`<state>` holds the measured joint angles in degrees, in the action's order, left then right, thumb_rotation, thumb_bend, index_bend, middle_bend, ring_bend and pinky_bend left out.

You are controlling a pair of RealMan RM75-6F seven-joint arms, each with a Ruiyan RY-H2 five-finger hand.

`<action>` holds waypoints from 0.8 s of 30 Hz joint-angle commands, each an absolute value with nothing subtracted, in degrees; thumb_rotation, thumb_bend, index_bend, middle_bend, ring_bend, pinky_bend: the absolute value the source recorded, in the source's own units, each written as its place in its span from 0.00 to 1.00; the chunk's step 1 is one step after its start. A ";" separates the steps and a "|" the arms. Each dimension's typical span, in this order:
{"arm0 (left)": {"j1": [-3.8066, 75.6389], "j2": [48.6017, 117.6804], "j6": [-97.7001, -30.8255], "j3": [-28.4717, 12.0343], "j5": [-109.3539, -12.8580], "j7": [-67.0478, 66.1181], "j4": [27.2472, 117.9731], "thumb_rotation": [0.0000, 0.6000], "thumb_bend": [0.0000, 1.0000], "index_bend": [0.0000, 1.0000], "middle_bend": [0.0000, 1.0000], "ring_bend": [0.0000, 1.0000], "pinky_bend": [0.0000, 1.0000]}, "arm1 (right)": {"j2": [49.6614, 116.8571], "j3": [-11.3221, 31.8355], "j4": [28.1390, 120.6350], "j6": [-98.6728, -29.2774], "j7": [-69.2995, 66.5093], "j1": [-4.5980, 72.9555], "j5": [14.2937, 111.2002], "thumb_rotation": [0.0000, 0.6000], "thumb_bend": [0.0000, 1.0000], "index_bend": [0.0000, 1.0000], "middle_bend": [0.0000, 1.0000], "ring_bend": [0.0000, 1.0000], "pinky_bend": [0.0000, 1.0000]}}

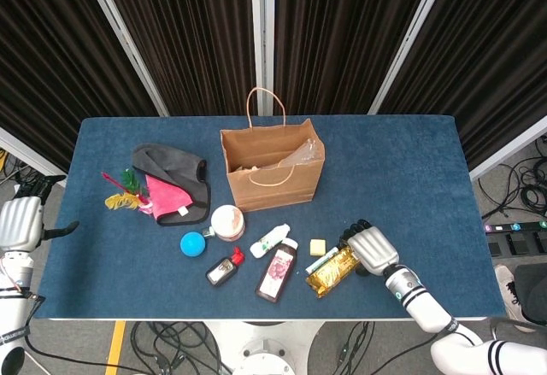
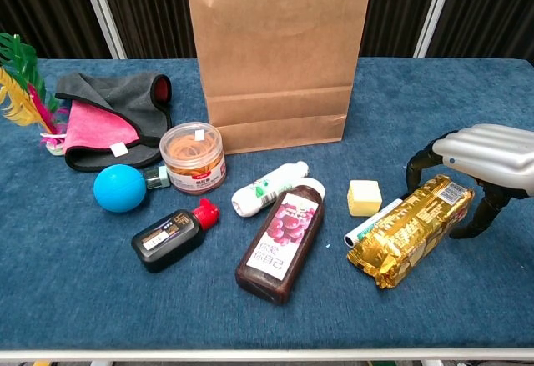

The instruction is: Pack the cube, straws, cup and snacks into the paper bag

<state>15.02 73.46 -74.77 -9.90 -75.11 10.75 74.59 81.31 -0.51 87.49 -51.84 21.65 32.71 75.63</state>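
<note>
**Right hand poised over the gold snack pack, bag standing behind**

The paper bag (image 2: 279, 53) stands upright at the back-centre of the blue bench (image 1: 410, 161), its mouth open; from the head view a clear plastic item shows inside near its right wall, though what it is cannot be told for sure.

The right hand (image 2: 484, 166) arches over the far end of the gold foil snack pack (image 2: 410, 229), its dark fingers (image 2: 417, 166) planted on the bench either side of the pack's end — whether they actually press on the foil cannot be told, and the pack lies flat on the cloth. A white tube-like item (image 2: 373, 221) lies tucked against the pack's left edge. Just beside it, apart from the hand, sits the small pale yellow cube (image 2: 364, 197).

To the left lie a dark sauce bottle with a purple label (image 2: 281, 241), a small white bottle (image 2: 269, 188), a black bottle with a red cap (image 2: 173, 235), a round tub of rubber bands (image 2: 193, 157) and a blue ball (image 2: 119, 188). Further left a folded cloth shows a grey side and a pink side (image 2: 93, 126), with bright feathers (image 2: 21, 82) beside it.

The left hand (image 1: 21, 223) hangs off the bench's left edge, holding nothing; how its fingers lie is not clear.
</note>
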 commanded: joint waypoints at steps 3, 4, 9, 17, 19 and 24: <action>15.08 73.45 -74.46 -9.97 -74.93 10.90 74.45 1.00 0.05 0.27 0.33 0.26 0.29 | 82.23 -0.25 87.39 -54.47 23.74 32.14 76.05 1.00 0.13 0.61 0.46 0.36 0.34; 15.06 73.45 -74.51 -9.97 -74.97 10.96 74.48 1.00 0.05 0.27 0.33 0.26 0.29 | 82.14 -0.19 87.63 -54.96 23.81 32.01 76.26 1.00 0.15 0.64 0.49 0.40 0.37; 14.99 73.29 -74.96 -9.98 -75.34 10.98 75.01 1.00 0.05 0.27 0.33 0.26 0.29 | 80.08 0.39 90.58 -58.18 22.45 31.37 78.82 1.00 0.22 0.72 0.55 0.47 0.45; 15.36 72.65 -75.01 -10.23 -75.68 10.50 76.85 1.00 0.05 0.27 0.33 0.26 0.29 | 69.36 4.81 104.05 -68.43 16.98 30.01 86.26 1.00 0.23 0.73 0.56 0.47 0.46; 15.46 72.62 -74.96 -10.27 -75.66 10.21 77.15 1.00 0.04 0.27 0.33 0.26 0.29 | 66.87 6.63 107.01 -70.28 16.19 29.97 86.83 1.00 0.23 0.73 0.56 0.48 0.47; 15.67 72.64 -74.80 -10.30 -75.53 9.43 77.71 1.00 0.05 0.27 0.33 0.26 0.29 | 64.52 14.18 111.57 -74.93 13.99 31.42 85.66 1.00 0.23 0.73 0.57 0.48 0.47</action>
<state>15.64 72.64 -74.82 -10.28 -75.55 9.46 77.68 65.57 10.41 108.95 -72.21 15.97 30.65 86.01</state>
